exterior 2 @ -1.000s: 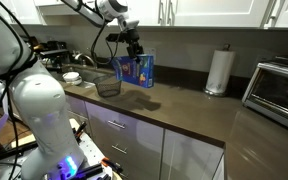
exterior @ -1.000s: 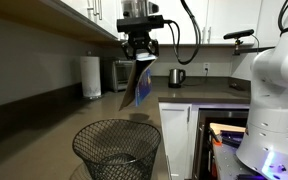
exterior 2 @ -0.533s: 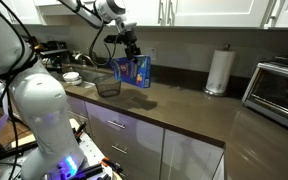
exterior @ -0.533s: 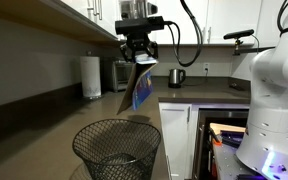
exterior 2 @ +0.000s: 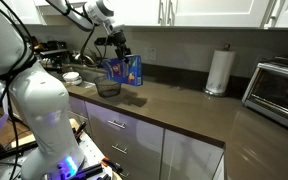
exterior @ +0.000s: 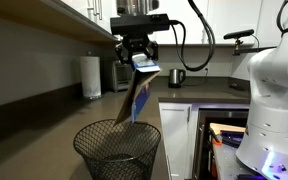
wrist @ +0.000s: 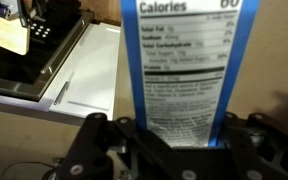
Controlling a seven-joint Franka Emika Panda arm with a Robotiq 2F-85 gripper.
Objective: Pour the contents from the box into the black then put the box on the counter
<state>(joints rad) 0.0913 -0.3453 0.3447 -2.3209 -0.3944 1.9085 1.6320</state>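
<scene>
Clamped by the gripper (exterior: 138,60), the tall blue cardboard box (exterior: 136,95) has shifted over the round black wire-mesh wastebasket (exterior: 117,152); tilt it steeply, keeping its mouth within the rim.

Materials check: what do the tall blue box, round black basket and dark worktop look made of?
Tall blue box: printed cardboard by the look, slight sheen; flat panel with a nutrition label, crisp edges. Round black basket: wire mesh, probably painted metal; its wall is see-through. Dark grey-brown worktop: smooth, semi-gloss slab that shows reflections; stone or laminate, cannot tell.
</scene>
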